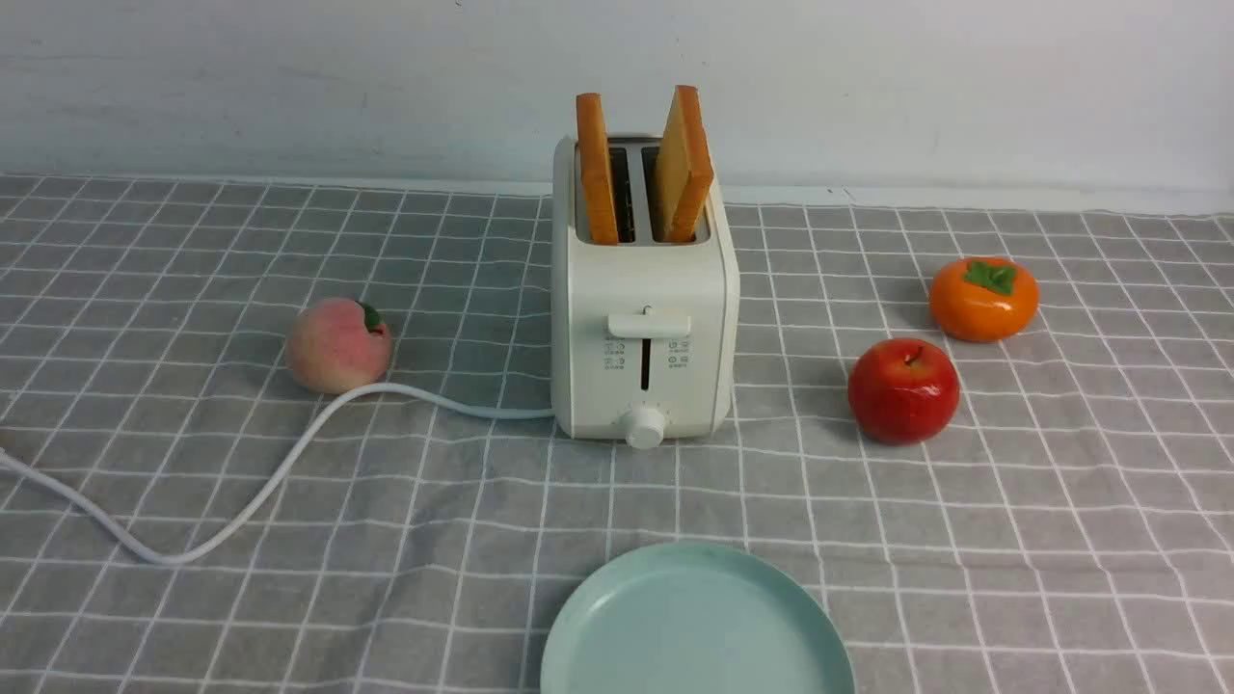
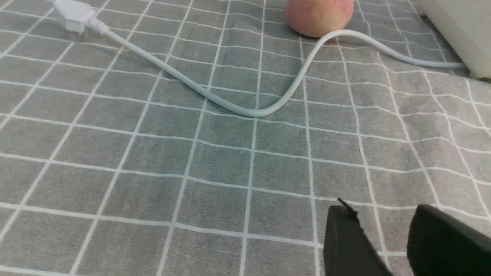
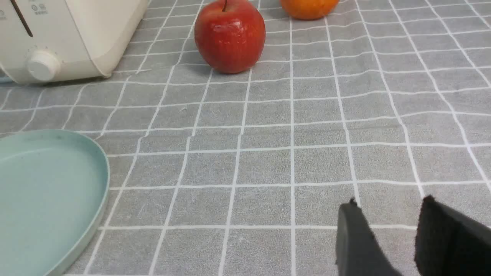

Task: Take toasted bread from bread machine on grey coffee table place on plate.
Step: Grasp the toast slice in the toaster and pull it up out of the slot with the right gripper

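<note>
Two slices of toasted bread stand in the slots of the cream-white bread machine [image 1: 644,318] at the middle of the grey coffee table [image 1: 193,617]: the left slice [image 1: 597,169] upright, the right slice [image 1: 684,164] leaning. The pale green plate [image 1: 696,627] lies bare at the front edge, before the bread machine. Neither arm shows in the front view. My left gripper [image 2: 383,214] hangs open over bare cloth, near the white cord [image 2: 245,109]. Over the cloth to the right of the plate [image 3: 46,191], my right gripper [image 3: 389,205] is open with nothing between its fingers.
A peach [image 1: 338,344] sits left of the bread machine, touching the cord [image 1: 289,453], which runs to a plug [image 2: 73,15] at the left. A red apple [image 1: 903,390] and an orange persimmon [image 1: 983,298] sit to the right. A white wall stands behind.
</note>
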